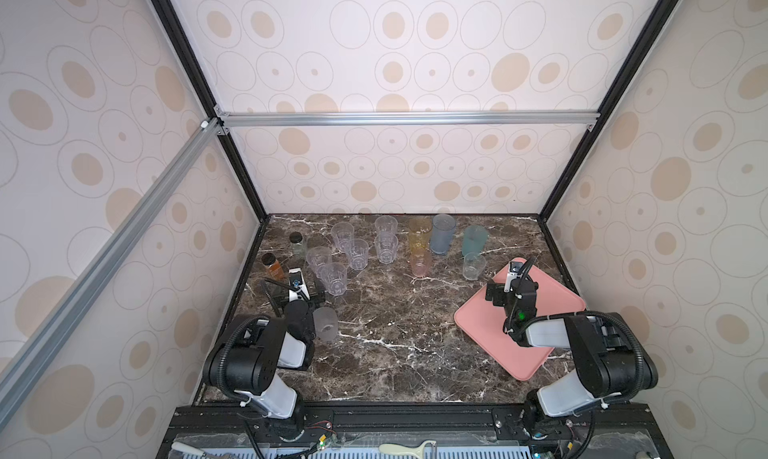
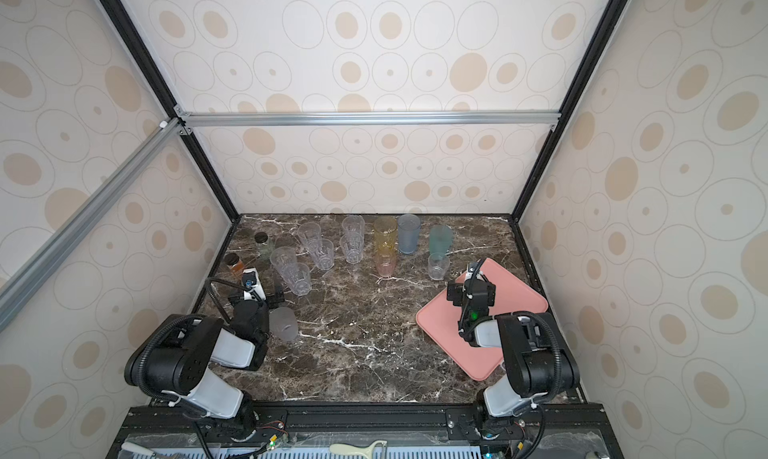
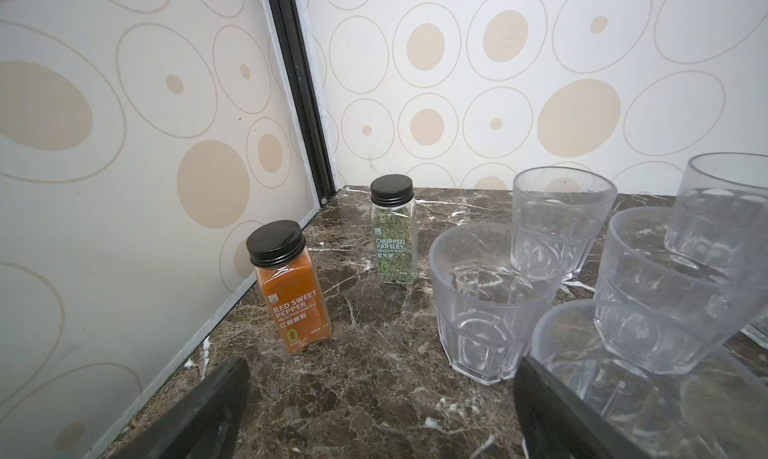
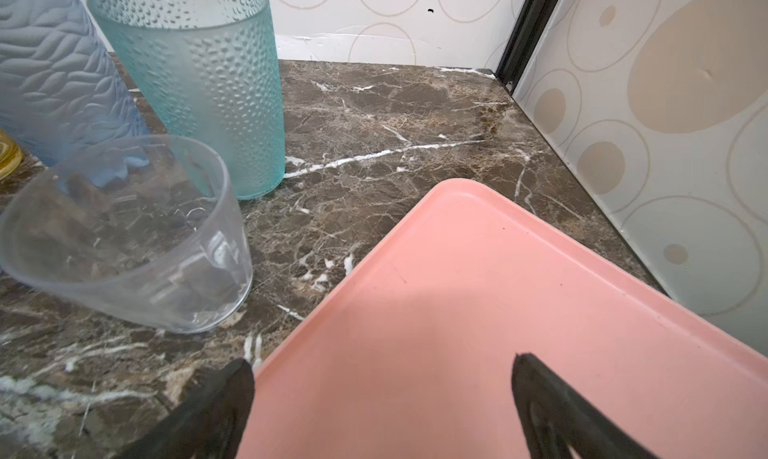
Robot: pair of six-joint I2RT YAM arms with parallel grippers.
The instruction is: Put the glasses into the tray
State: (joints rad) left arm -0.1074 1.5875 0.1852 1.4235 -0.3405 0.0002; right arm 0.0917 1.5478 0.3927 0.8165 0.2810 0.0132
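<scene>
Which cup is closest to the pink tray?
The short smooth clear tumbler right by the flat salmon-pink tray, beside the tall teal dimpled tumbler; the rest stand farther away.

Salmon-pink tray, teal dimpled glass, brown white-veined marble table

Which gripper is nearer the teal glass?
Right: the right gripper hovers over the tray corner near the teal glass; left gripper is across the table by the spice bottles.
</scene>
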